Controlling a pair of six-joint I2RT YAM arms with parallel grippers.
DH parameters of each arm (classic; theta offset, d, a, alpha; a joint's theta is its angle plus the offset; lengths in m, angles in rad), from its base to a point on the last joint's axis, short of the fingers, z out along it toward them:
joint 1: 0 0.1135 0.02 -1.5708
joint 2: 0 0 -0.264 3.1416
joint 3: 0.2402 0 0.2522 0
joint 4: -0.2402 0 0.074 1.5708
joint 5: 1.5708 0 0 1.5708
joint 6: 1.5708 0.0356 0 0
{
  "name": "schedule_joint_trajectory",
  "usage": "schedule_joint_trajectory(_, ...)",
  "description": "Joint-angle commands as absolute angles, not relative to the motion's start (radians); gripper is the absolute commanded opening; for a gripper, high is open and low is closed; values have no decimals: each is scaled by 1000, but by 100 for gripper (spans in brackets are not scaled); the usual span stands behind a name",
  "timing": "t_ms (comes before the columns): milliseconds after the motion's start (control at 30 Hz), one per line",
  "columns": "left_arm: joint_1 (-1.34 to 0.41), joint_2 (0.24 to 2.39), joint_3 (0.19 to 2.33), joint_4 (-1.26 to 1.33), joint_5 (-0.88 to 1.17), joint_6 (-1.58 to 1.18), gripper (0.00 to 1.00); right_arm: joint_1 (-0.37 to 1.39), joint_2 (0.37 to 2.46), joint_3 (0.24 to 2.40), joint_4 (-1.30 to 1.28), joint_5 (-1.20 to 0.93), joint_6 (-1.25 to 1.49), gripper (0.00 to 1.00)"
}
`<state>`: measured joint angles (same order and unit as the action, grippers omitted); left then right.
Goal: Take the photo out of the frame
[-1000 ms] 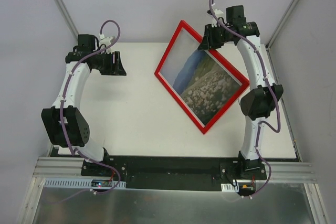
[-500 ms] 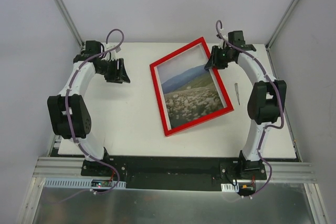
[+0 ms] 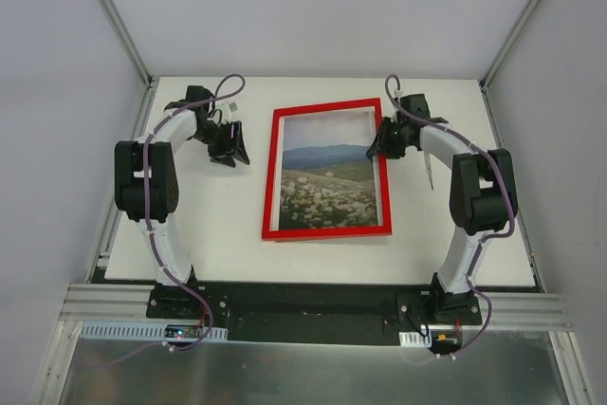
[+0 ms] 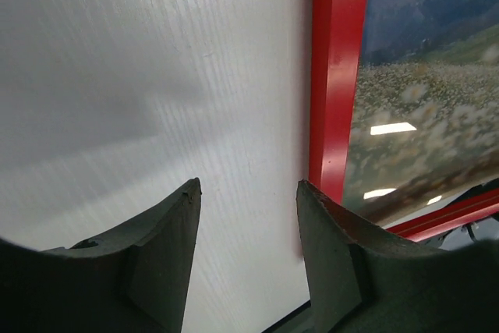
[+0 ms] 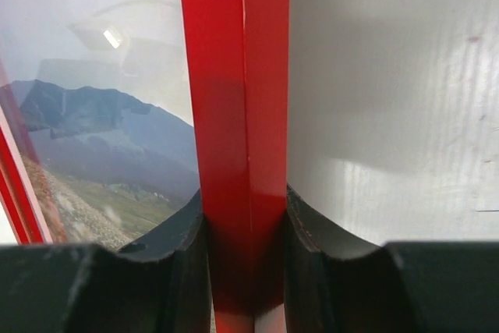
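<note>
Frame point(image 3: 271, 173) lies flat, face up, on the table point(image 3: 209, 225), approx midway btwn the two arms. Its long axis runs near-to-far, i.e. straight away from the bases. Photo point(image 3: 327, 177) is inside under the pane: hills and a pale field, sky end toward the far side.

Right gripper point(image 3: 382, 139) is on the right long rail, toward the far end. In the wrist view its jaws are narrow, one against each side of the red rail w/ no gap showing, so it's clamped on the frame. Can't tell if that edge is raised off the table at all.

Left gripper point(image 3: 232, 154) sits just outside the left long rail, also toward the far end, roughly across from the right one. Jaws are about half apart w/ only bare table btwn them, so it holds nothing. The rail is just beside the inner finger point(image 4: 335, 263); contact not clear.

What the next move turns on, as I read it:
- The left rail lies inward of the left gripper, toward mid-table.
- The rail runs lengthwise across the jaw gap's closing line, so a short sideways shift inward would prob put it btwn the jaws.
- Right arm already has its side and left is nearest the free side.
- The back of the frame is hidden, so how the photo is fixed in can't be seen.
</note>
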<state>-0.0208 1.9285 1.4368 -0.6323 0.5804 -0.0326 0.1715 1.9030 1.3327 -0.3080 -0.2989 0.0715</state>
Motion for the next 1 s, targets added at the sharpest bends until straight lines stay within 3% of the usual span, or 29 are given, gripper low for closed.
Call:
schedule_joint_trajectory(0, -31, 1947, 1505, -626, 523, -58, 51, 250, 1887, 1296, -270, -138, 159, 0)
schedule_joint_trajectory(200, -29, 1953, 1519, -629, 388, -34, 52, 362, 2000, 1377, -288, -138, 195, 1)
schedule_joint_trajectory(300, -29, 1971, 1522, -646, 316, -17, 52, 402, 2054, 1428, -308, -137, 206, 13)
schedule_joint_trajectory(433, -29, 2002, 1523, -676, 220, -9, 52, 442, 2101, 1460, -321, -141, 224, 18)
schedule_joint_trajectory(733, -32, 2034, 1529, -715, 123, -9, 52, 453, 2099, 1437, -321, -149, 230, 46)
schedule_joint_trajectory(967, -46, 2049, 1526, -724, 137, -9, 50, 454, 2100, 1439, -342, -161, 212, 49)
